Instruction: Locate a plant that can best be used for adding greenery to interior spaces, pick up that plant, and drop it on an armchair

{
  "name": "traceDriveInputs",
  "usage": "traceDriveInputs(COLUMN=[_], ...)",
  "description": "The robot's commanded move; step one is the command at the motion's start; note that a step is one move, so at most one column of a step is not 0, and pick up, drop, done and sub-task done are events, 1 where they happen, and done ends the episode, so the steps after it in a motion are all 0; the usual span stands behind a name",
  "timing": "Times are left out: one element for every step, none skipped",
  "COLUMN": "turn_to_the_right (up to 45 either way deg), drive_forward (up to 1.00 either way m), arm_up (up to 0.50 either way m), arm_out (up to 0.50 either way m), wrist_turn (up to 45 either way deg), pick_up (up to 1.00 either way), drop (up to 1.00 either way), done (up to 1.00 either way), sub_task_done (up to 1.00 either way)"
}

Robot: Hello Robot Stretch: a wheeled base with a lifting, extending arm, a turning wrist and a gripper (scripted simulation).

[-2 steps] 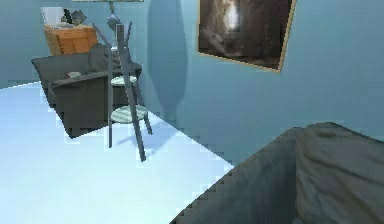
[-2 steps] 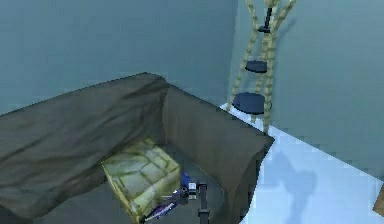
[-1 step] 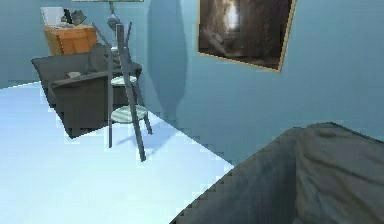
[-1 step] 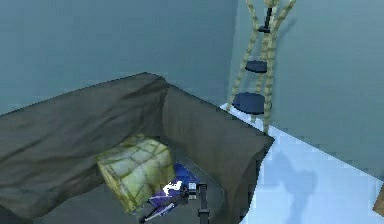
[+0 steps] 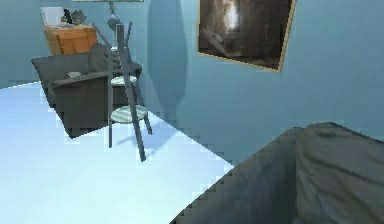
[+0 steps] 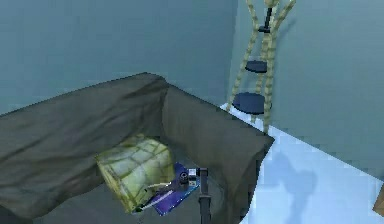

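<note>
At the arm side view's lower middle, the arm (image 6: pixel 205 210), a dark square bar cut off by the bottom edge, ends in the end effector (image 6: pixel 163 188). Its thin fingers lie against a cluttered seat, so how far open it is, and whether it holds anything, cannot be told. Behind it are a plump, square, yellow-green cushion (image 6: pixel 135 165) with a quilted pattern and flat blue-and-purple items (image 6: pixel 180 198) too small to identify. Both rest on a dark, soft-looking sofa (image 6: pixel 90 115) with a rounded back and thick arm. At upper right, a stand (image 6: pixel 256 100) of beaded pale-wood legs carries round dark shelves; its top is cropped. In the forward view the armchair (image 5: pixel 75 95), dark and boxy, stands at far left, partly screened by a grey ladder-like rack (image 5: pixel 125 90). A greyish form (image 5: pixel 112 20) at the rack's top is too small to tell as a plant. An orange wooden cabinet (image 5: pixel 70 40) sits behind, and a framed picture (image 5: pixel 245 30), its top cut off, hangs on the teal wall (image 5: pixel 180 100).
</note>
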Motion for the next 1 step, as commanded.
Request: traceDriveInputs(turn_to_the_right=[0.0], drive_forward=[0.00], arm_up=[0.00], arm_out=[-0.08], wrist_turn=[0.0], pick_up=[0.00], drop=[0.00], done=[0.00], sub_task_done=[0.00])
